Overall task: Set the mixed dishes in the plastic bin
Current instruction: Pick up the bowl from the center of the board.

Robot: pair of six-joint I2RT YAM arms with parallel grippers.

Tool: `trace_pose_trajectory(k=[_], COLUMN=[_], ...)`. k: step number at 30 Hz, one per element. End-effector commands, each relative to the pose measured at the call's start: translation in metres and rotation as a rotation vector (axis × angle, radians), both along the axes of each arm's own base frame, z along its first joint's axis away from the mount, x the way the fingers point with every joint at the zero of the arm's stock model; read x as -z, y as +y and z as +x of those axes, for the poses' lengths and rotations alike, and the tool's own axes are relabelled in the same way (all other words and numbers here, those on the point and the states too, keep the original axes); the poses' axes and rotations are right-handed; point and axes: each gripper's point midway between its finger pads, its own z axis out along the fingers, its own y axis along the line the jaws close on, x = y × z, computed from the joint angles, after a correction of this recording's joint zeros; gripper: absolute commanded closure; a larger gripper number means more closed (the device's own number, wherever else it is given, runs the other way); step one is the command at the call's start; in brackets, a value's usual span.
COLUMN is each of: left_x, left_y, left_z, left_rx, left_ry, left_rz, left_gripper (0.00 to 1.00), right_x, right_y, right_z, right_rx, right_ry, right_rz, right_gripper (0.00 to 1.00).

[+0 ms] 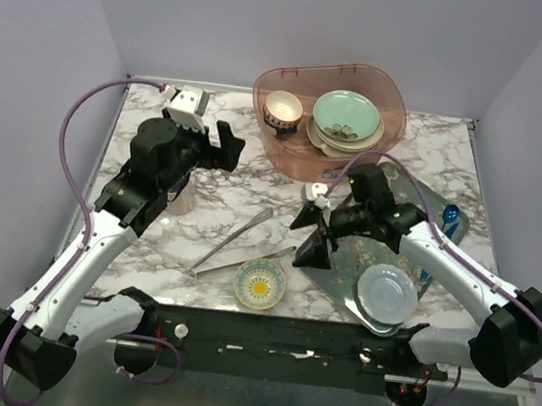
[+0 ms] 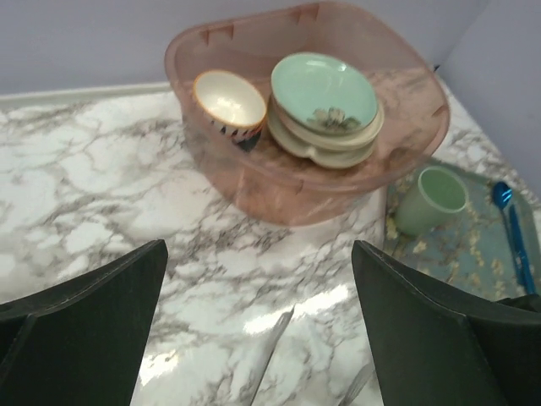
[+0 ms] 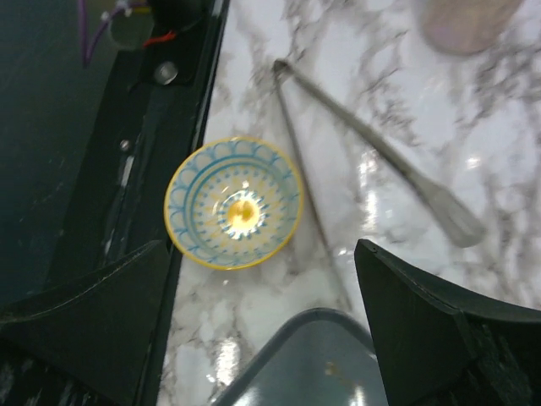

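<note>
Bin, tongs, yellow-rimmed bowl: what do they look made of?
Bin: translucent pink plastic, smooth; dishes show through its wall.
Tongs: grey metal, likely steel, dull sheen.
Yellow-rimmed bowl: probably glazed ceramic; glossy highlights over painted pattern.

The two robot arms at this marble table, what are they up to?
They are clearing dishes into the pink plastic bin. A small bowl and a mint-green plate stacked on a cream plate already sit inside. Right now neither arm holds anything: the left gripper is open, facing the bin, and the right gripper is open above the blue-and-yellow bowl, which is out on the table near the metal tongs. A pale dish and a green mug wait on the floral tray.
</note>
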Motion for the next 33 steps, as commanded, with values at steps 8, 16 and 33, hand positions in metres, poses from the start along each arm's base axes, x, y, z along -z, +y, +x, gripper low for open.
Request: trace_pose_trajectory(k=[8, 16, 33], left_x=[0.068, 0.058, 0.052], left_y=[0.054, 0.073, 0.077], left_z=[-0.034, -0.043, -0.047], left_rx=[-0.161, -0.236, -0.25], left_ry=[-0.002, -0.054, -0.08], left_rz=[0.144, 0.142, 0.123], left_gripper=[0.01, 0.01, 0.01], right_x=[0.099, 0.124, 0.142], right_y=[-0.01, -0.002, 0.025], right_z=[-0.044, -0.042, -0.047], right_rx=[0.108, 0.28, 0.284], right_ry=[0.241, 0.464, 0.582], right_rz=[-0.367, -0.446, -0.48], right_gripper=[0.0, 0.15, 0.47])
